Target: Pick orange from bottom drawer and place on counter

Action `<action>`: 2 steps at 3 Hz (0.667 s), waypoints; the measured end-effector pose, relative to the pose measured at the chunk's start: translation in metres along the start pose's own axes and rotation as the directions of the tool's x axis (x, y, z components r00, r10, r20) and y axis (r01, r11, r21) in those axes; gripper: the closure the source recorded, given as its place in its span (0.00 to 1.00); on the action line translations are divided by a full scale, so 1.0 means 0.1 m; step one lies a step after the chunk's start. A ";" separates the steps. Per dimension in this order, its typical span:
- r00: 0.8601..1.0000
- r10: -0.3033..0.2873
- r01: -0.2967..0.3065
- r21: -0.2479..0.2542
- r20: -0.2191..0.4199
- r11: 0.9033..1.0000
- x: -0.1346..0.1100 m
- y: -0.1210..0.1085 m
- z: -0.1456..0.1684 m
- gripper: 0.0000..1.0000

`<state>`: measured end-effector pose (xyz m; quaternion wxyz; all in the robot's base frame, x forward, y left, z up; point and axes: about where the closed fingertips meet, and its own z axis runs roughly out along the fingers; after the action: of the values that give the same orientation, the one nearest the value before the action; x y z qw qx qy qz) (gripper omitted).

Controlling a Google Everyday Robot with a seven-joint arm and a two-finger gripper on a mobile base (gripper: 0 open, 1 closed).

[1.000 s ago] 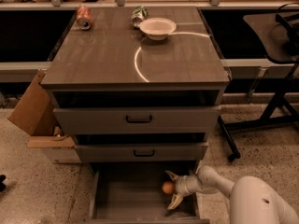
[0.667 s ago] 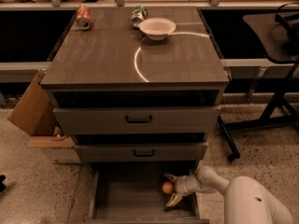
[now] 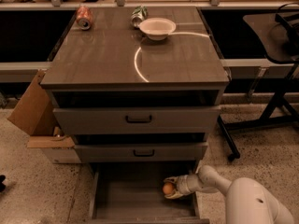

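The orange [image 3: 168, 188] lies at the right side of the open bottom drawer [image 3: 126, 197], close to its right wall. My gripper [image 3: 170, 188] reaches into the drawer from the right, with one finger above the orange and one below it, closing around the fruit. The orange still sits low, at the drawer floor. The white arm runs off to the lower right. The counter [image 3: 103, 55] is the glossy grey-brown top above, with a curved light reflection.
A white bowl [image 3: 157, 28], a red crushed can [image 3: 83, 17] and a green can [image 3: 138, 15] sit at the back of the counter. The two upper drawers [image 3: 138, 120] overhang the bottom one. A cardboard box [image 3: 32, 111] stands left, black stand legs [image 3: 261, 122] right.
The gripper has stayed about level with the orange, and its fingers are now closing around the fruit. The orange has hardly shifted.
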<state>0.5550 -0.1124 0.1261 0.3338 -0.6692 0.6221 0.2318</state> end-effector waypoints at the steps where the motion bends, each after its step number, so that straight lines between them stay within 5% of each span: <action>1: 0.998 -0.020 0.020 0.012 0.054 1.000 -0.06 0.00 -0.08 0.86; 2: 0.984 -0.098 0.097 0.016 0.148 0.995 -0.35 0.06 -0.33 1.00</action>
<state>0.5419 -0.1136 0.1727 0.3931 -0.6782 0.5631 0.2615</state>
